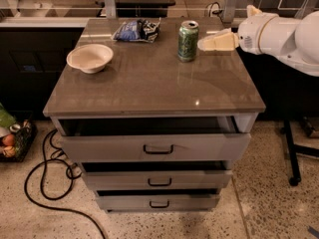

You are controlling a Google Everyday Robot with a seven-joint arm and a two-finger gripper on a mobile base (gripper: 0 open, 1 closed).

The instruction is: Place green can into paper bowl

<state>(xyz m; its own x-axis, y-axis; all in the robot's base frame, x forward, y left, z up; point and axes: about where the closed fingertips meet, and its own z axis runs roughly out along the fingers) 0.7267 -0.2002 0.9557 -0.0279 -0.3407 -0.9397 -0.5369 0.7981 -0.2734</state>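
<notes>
- Camera view: the can (188, 40) stood upright on the grey surface (149, 86), toward the back and right of the middle, its silver top showing.
- The bowl (89, 58) sat right way up near the left edge of the same surface, well apart from the can and holding nothing.
- A blue-and-white bag (135, 30) lay at the back edge, between bowl and can.
- The tool (201, 44) came in from the right at about the height of the can's top, its cream tip pointing left, just beside the can's right side; whether it touched the can could not be told.
- Whether the tool was apart or together could not be told either; it showed as one pale wedge.
- The white arm (284, 34) behind it stretched off the right edge.
- Below the surface, the top drawer (157, 146) stood pulled out a little, with two more drawers under it.
- A black cable (45, 185) looped on the speckled floor at the left.
</notes>
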